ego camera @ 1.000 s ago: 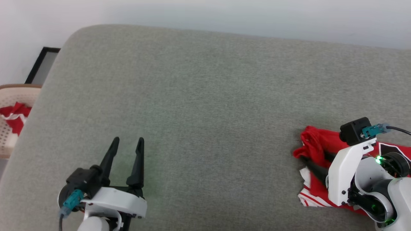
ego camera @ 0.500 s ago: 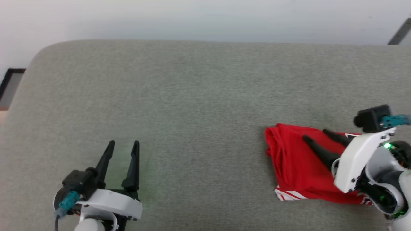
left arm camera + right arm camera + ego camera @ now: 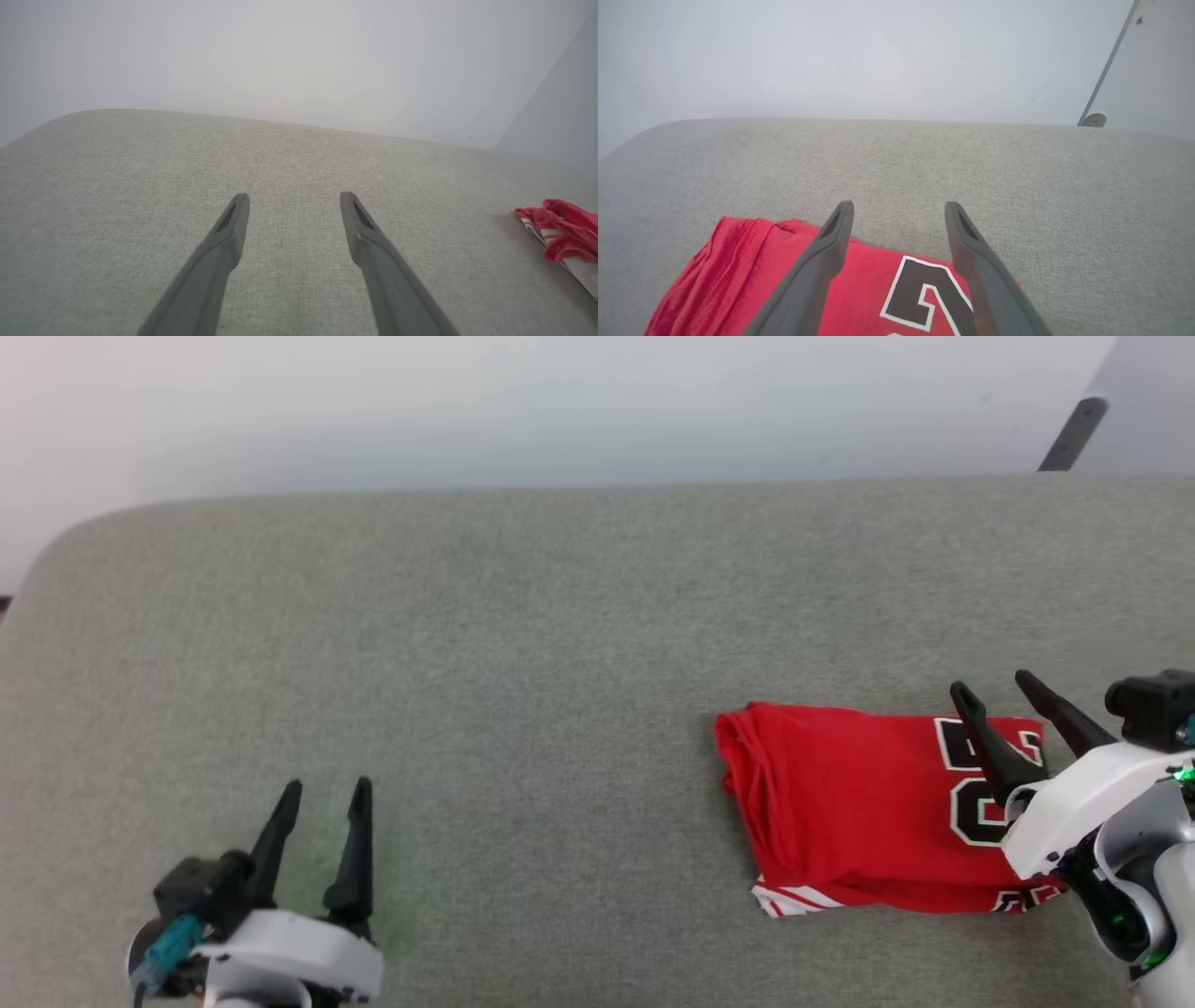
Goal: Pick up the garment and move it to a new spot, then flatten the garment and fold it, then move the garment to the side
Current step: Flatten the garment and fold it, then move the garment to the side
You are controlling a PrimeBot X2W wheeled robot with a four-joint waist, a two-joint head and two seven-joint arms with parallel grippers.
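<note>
The garment [image 3: 850,803], a red jersey with black white-edged lettering, lies folded into a rectangle on the grey surface at the right. White-and-red striped trim shows at its near edge. My right gripper [image 3: 993,688] hovers open over the garment's right end, fingers apart and holding nothing; in the right wrist view the gripper [image 3: 899,207] spans the garment [image 3: 873,284] and its far edge. My left gripper [image 3: 325,788] stands open at the lower left, far from the garment. In the left wrist view the gripper [image 3: 294,198] points at bare fabric, and the garment [image 3: 563,231] shows bunched at the right edge.
The grey upholstered surface [image 3: 485,644] has a rounded far-left corner and meets a pale wall behind. A dark slanted bar [image 3: 1074,432] leans at the wall's upper right.
The head camera has swung right, shifting the whole picture. My right gripper has let go of the garment and drawn back toward its right end, and the garment now lies flat and folded.
</note>
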